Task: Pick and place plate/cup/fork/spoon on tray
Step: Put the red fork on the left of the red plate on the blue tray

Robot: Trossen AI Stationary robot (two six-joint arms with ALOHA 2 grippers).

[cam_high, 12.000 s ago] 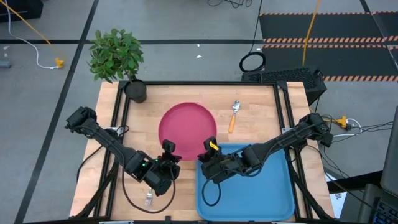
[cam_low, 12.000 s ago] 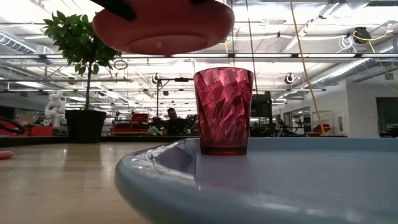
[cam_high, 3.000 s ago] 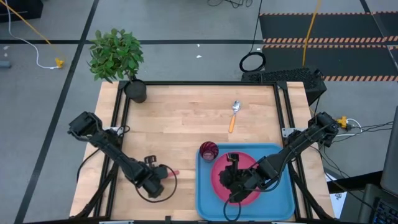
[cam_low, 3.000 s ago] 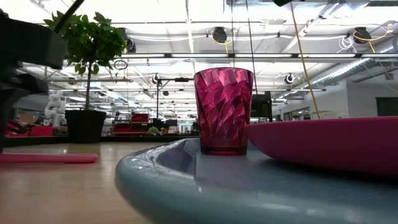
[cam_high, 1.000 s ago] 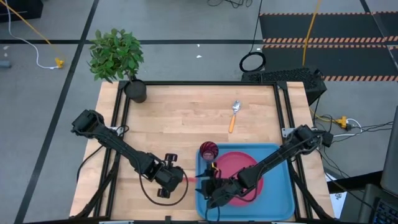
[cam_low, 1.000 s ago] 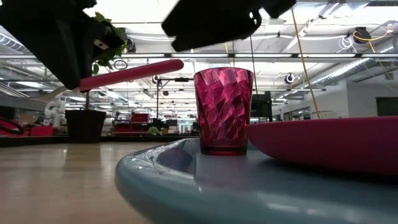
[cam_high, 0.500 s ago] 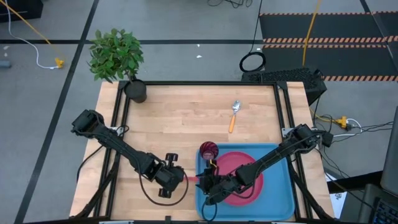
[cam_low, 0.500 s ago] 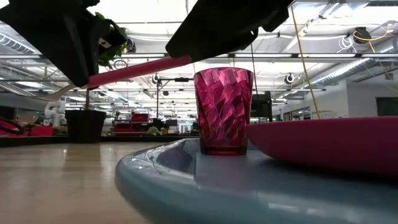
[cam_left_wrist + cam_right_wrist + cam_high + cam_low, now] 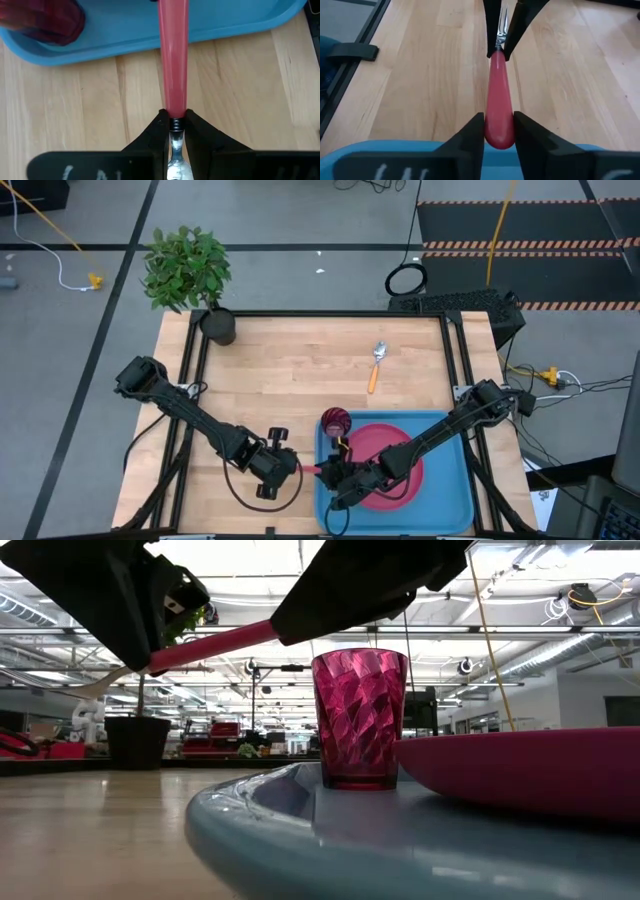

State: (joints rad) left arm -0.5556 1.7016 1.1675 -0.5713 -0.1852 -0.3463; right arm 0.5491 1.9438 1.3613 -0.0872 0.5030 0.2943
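The fork [image 9: 312, 468] is held in the air over the tray's left rim, between my two grippers. Its pink-red handle [image 9: 215, 646] slants up toward the tray. My left gripper [image 9: 292, 467] is shut on its metal neck. My right gripper [image 9: 326, 471] is shut on the handle's free end. The pinkish-red plate [image 9: 375, 438] and the dark red cup [image 9: 334, 421] rest on the light-blue tray [image 9: 455, 500]. The cup stands upright at the tray's far left corner [image 9: 358, 720]. The orange-handled spoon [image 9: 375, 365] lies on the table beyond the tray. My left gripper pinches the fork's metal neck [image 9: 175, 123] between its two fingertips, just where the pink handle begins. The fingers point steeply down, across the fork. The fork is lifted clear, its handle reaching out over the tray's rim [image 9: 150, 37]. My right gripper has the handle's rounded free end [image 9: 499, 137] between its two fingers [image 9: 476, 131]. It comes from the table's right, in line with the fork and facing my left gripper. The fork is clear of table and tray.
A dark plant pot [image 9: 218, 326] with a leafy plant stands at the table's far left corner. A black frame runs along the table's edges [image 9: 320, 314]. Bare wood lies between the pot, the spoon and the tray.
My right gripper has moved toward the table's left and come over the fork handle's free end, which stood free a second ago. My left gripper has kept the fork lifted and raised it slightly.
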